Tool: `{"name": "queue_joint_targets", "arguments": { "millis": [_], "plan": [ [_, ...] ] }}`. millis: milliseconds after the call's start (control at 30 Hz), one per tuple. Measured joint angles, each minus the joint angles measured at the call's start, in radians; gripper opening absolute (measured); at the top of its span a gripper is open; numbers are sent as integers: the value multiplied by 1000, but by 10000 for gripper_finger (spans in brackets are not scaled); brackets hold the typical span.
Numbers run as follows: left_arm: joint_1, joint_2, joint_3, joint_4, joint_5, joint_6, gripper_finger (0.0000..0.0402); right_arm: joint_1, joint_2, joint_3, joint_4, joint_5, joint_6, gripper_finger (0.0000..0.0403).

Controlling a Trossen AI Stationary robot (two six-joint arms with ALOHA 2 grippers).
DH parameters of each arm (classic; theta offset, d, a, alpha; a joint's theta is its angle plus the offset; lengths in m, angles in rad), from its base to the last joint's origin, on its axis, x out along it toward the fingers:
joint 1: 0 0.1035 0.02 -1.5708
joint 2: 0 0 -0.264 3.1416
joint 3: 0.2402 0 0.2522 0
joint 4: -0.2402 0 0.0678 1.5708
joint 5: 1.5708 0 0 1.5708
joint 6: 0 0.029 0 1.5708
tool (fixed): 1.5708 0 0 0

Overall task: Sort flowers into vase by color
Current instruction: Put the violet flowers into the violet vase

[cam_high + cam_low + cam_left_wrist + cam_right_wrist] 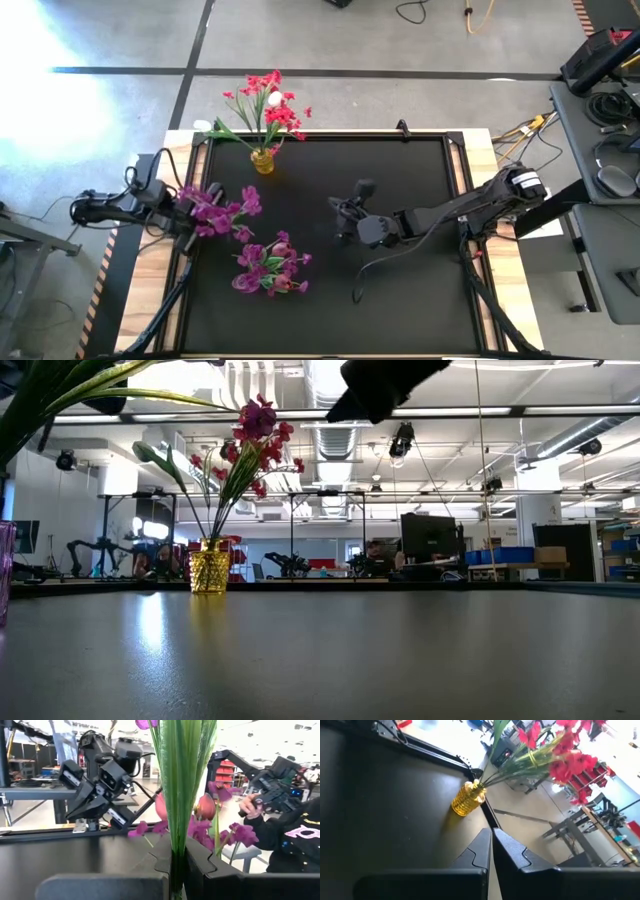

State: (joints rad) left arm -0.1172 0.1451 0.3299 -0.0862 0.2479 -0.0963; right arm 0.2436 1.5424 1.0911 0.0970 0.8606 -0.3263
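Observation:
A yellow glass vase (pixel 263 160) (pixel 467 800) (pixel 208 565) stands near the table's far edge and holds red-pink blooms (pixel 275 105) and a white bud (pixel 274 99) by their stems. A bunch of purple-magenta flowers (pixel 270 265) sits left of the table's middle, toward the near edge. My left gripper (pixel 186 212) (pixel 176 870) is at the left edge, shut on a purple sprig (pixel 218 208). My right gripper (pixel 345 212) (pixel 491 851) hovers over the middle, shut and empty, pointing toward the yellow vase. My left gripper pinches the sprig's bundled green stems (pixel 176 845) between its two fingers. The stems run across the fingers, with leaves and purple blooms (pixel 200 827) spreading beyond them. In the high view the blooms reach from the gripper toward the table's middle. Whether any part rests on the table is hidden.
The black mat (pixel 400 290) has open room on its right half. A purple glass object (pixel 4 575) shows at the low view's left edge. A person in dark clothes (pixel 290 830) is beyond the table in the left wrist view. Wooden borders (pixel 480 160) frame the mat.

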Motion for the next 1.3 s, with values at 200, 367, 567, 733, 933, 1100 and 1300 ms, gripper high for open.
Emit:
{"name": "queue_joint_targets", "arguments": {
  "millis": [200, 367, 567, 733, 933, 1100, 1300],
  "plan": [
    [-75, -2, -71, 63, -98, -1, 2, 0, -44, -87, 29, 4, 64, 13],
    [-185, 8, -82, 122, -99, -12, 2, 0, -50, -116, 51, 3, 92, 13],
    [-347, 23, -99, 243, -90, -28, 1, 0, -50, -117, 55, 3, 108, 13],
    [-440, 65, -198, 428, -141, 2, 1, 0, -50, -114, 62, 3, 109, 13],
    [-476, 141, -319, 645, -252, 23, 2, 0, -50, -114, 69, 3, 108, 13],
    [-478, 223, -293, 697, -258, 35, 2, 0, -50, -114, 73, 3, 107, 13],
    [-491, 347, -238, 702, -258, 25, 2, 0, -49, -114, 75, 3, 108, 13]
  ]
}}
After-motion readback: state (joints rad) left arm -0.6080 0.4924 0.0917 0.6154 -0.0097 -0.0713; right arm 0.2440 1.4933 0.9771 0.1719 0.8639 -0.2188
